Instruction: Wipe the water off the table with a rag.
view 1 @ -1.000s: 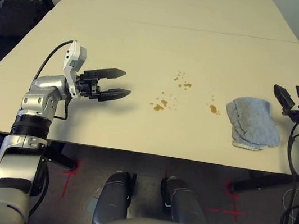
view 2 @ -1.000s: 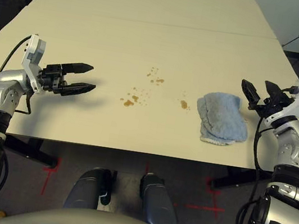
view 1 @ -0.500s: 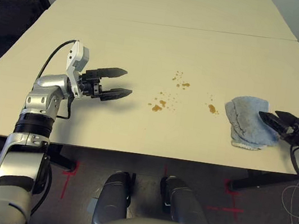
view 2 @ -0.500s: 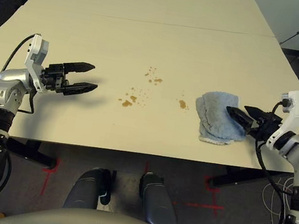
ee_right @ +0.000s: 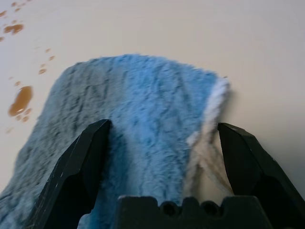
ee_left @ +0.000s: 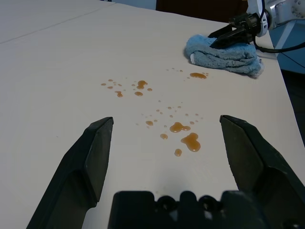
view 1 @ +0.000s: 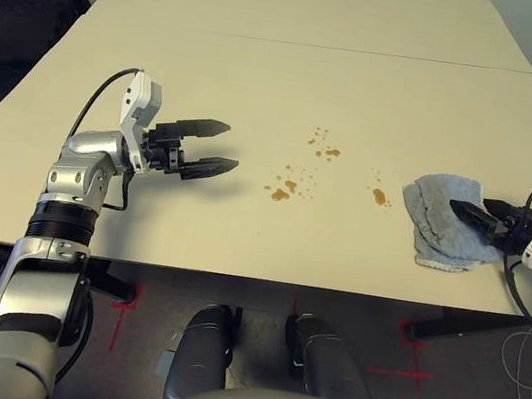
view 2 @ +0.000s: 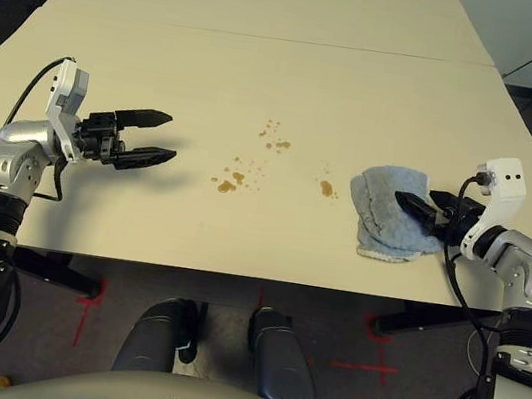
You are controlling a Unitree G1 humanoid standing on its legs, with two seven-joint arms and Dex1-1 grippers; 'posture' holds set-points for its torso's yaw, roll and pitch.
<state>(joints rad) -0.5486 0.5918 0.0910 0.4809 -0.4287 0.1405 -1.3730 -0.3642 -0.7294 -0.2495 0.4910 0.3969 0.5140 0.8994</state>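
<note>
Your right tool (view 2: 423,206) is spread over the blue-grey rag (view 2: 393,212). Amber drops (view 2: 227,186) lie at rag's 9 o'clock; your left tool (view 2: 159,139), also spread, hovers above the bench (view 2: 265,78).

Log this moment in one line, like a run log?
right gripper: open at rag | left gripper: open, empty | amber drops: unwiped on table

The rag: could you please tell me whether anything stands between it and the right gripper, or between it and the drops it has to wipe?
Nothing visible does: the right gripper is already over the rag, and only bare table separates the rag from the drops.
</note>
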